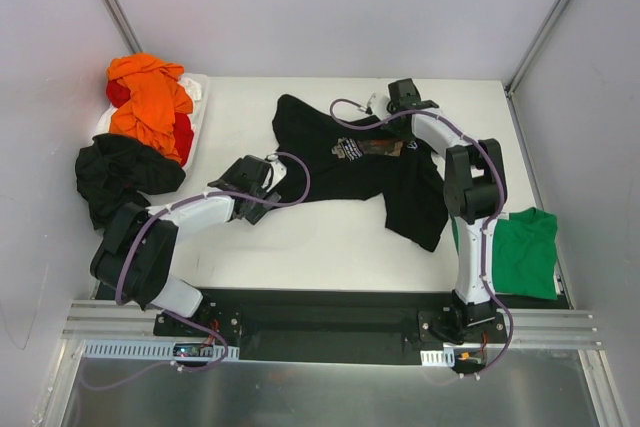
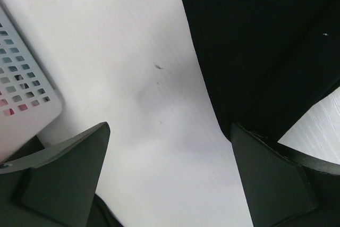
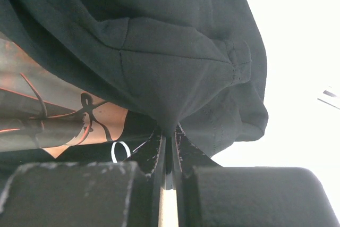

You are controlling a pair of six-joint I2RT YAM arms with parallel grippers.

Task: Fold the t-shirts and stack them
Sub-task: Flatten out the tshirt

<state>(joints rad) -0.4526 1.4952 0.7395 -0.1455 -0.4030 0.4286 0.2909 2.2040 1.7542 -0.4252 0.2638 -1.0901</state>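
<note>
A black t-shirt with a small chest print lies spread on the white table. My right gripper is shut on a fold of this black shirt near its print, the cloth pinched between the fingers. My left gripper is open and empty, low over the table by the shirt's left edge. An orange shirt and a red one are heaped in a white basket. Another black shirt hangs off it. A bright green shirt lies at the right.
The white perforated basket stands at the back left; its corner shows in the left wrist view. Grey walls close in the table on three sides. A black rail runs along the near edge.
</note>
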